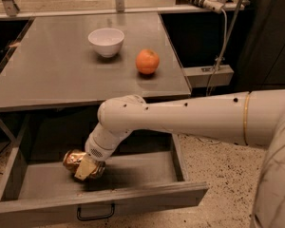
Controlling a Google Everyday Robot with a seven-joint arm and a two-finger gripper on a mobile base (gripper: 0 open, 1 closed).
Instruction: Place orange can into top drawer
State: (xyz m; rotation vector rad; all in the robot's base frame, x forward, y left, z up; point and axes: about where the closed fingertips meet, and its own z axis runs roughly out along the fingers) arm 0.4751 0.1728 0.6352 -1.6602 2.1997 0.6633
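One camera view: the white arm (180, 115) sets its two-finger gripper (88, 169) inside the open, wide shallow grey top drawer (133, 201), tan fingers (83, 169) clamped on the small dented shiny-metal orange can (72, 158). The can juts left of and slightly above the fingers, long axis roughly level, with the drawer's floor directly beneath. Release likely needs only a parting of the fingers, though floor contact cannot be told.

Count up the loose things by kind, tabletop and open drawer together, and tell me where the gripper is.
Bowls: 1, white bowl on the table.
Fruit: 1, orange fruit, also on the table.
Cans: 1, orange can, clamped by the gripper down in the open top drawer.
Total: 3.
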